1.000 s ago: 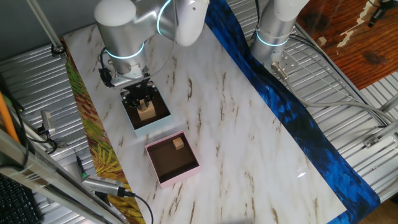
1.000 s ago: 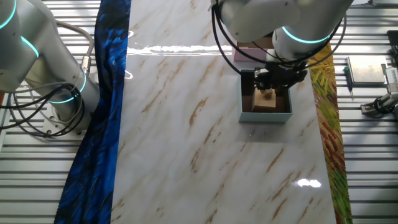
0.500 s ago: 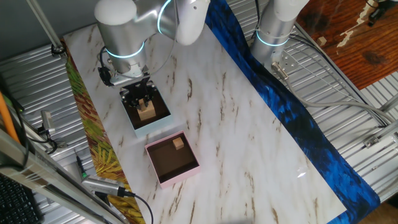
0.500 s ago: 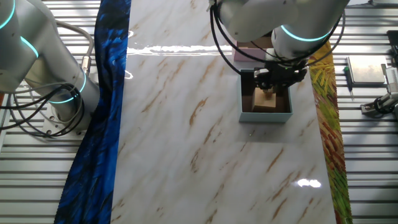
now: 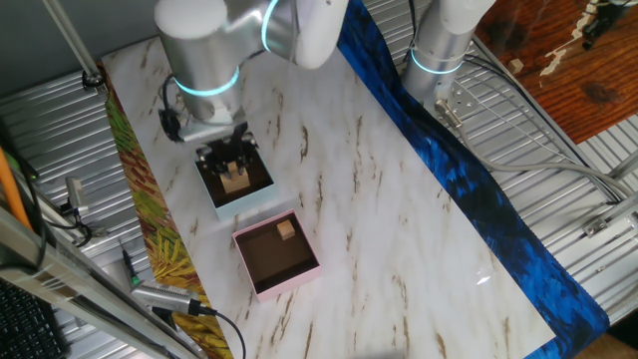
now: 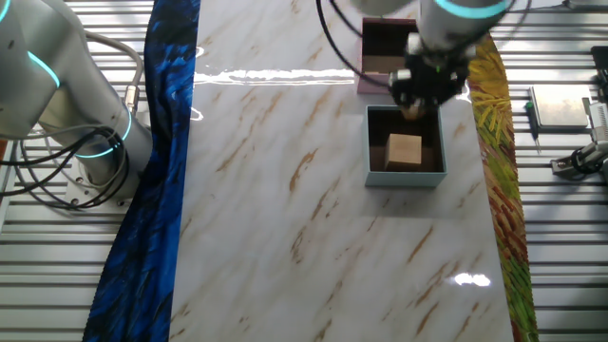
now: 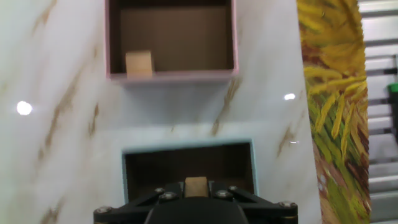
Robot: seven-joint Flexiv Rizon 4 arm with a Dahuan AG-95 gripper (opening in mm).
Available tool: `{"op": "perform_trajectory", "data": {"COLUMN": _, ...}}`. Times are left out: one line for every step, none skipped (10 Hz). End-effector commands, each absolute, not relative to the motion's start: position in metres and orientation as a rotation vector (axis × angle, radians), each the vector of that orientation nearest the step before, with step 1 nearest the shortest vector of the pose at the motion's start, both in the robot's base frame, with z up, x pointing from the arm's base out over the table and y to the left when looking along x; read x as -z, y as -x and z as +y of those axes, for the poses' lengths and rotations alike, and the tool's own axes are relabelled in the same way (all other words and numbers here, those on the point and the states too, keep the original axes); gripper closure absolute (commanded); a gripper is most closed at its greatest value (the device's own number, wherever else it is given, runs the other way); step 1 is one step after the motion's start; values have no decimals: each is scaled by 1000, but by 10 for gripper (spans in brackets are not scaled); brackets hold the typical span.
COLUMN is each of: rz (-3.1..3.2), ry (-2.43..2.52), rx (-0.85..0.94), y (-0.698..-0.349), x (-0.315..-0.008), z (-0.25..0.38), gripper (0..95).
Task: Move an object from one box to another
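Observation:
The light-blue box [image 5: 245, 205] lies on the marble table, with the pink box [image 5: 290, 285] just in front of it. My gripper [image 5: 232, 166] hangs above the blue box, shut on a small wooden block [image 7: 196, 185]. A larger wooden block [image 6: 405, 150] lies inside the blue box [image 6: 406, 178], below my gripper [image 6: 416, 106]. A small wooden cube [image 5: 287, 230] sits in a corner of the pink box; it also shows in the hand view [image 7: 139, 63]. In that view the pink box [image 7: 171, 75] lies beyond the blue box [image 7: 186, 145], and my gripper [image 7: 196, 186] fills the bottom edge.
A blue cloth strip [image 5: 449, 170] runs along one side of the table, with a second robot arm's base [image 5: 439, 50] beyond it. A yellow patterned cloth [image 6: 499, 171] edges the side by the boxes. Ribbed metal surrounds the table.
My gripper has risen out of the light-blue box with the small wooden block in it. The larger block stays in the box, now uncovered.

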State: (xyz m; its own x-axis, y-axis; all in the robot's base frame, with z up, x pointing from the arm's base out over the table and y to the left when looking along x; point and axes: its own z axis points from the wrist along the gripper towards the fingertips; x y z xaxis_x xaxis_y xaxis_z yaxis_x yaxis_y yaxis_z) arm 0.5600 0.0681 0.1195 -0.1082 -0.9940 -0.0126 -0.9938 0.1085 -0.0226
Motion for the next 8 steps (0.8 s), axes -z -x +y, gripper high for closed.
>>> {"op": "perform_trajectory", "data": {"rz": 2364, "ry": 2045, "rx": 31, "y": -560, "x": -122, "z": 80, "gripper": 950}}
{"op": "perform_trajectory", "data": {"rz": 2354, "ry": 2047, "rx": 20, "y": -560, "x": -122, "z": 80, "gripper": 950}}
{"op": "perform_trajectory", "data": {"rz": 2353, "ry": 2056, "rx": 27, "y": -560, "x": -122, "z": 80, "gripper": 950}}
{"op": "perform_trajectory", "data": {"rz": 2321, "ry": 2093, "rx": 20, "y": -560, "x": -122, "z": 80, "gripper": 950}}
{"op": "perform_trajectory", "data": {"rz": 2303, "ry": 2107, "rx": 10, "y": -560, "x": -122, "z": 80, "gripper": 950}}
{"op": "perform_trajectory", "data": {"rz": 2312, "ry": 2095, "rx": 8, "y": -560, "x": -122, "z": 80, "gripper": 950}}
{"op": "perform_trajectory", "data": {"rz": 2322, "ry": 2085, "rx": 11, "y": -560, "x": -122, "z": 80, "gripper": 950}}
{"op": "perform_trajectory", "data": {"rz": 2311, "ry": 2089, "rx": 1, "y": -561, "x": -122, "z": 89, "gripper": 950}}
